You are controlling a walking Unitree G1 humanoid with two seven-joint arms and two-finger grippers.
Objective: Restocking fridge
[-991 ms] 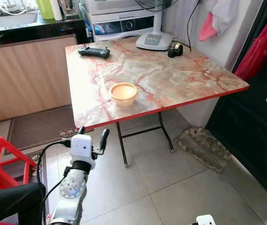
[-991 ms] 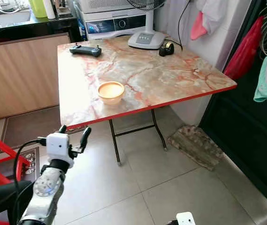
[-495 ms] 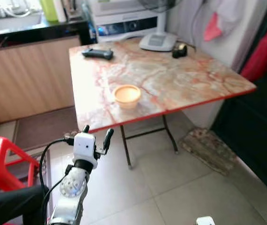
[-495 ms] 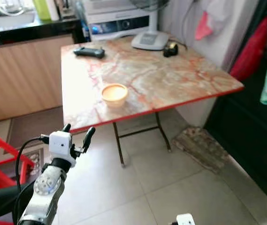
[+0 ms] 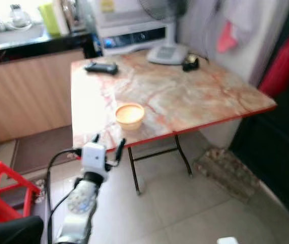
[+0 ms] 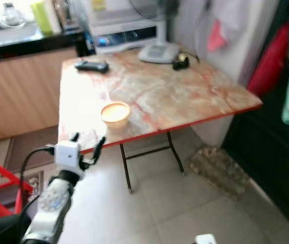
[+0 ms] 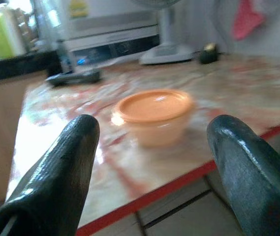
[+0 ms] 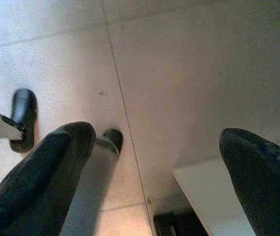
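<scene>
Left gripper (image 5: 108,145) wide open, empty – tub (image 5: 130,115) at 12 o'clock on table (image 5: 210,96); looks light, slick plastic – grip sides below lid

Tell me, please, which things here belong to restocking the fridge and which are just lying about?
For the job:
- orange tub with its lid on, near the table's front edge
- left gripper, open, raised toward the tub

Lying about:
- black remote
- fan base
- red stool
- floor mat
</scene>
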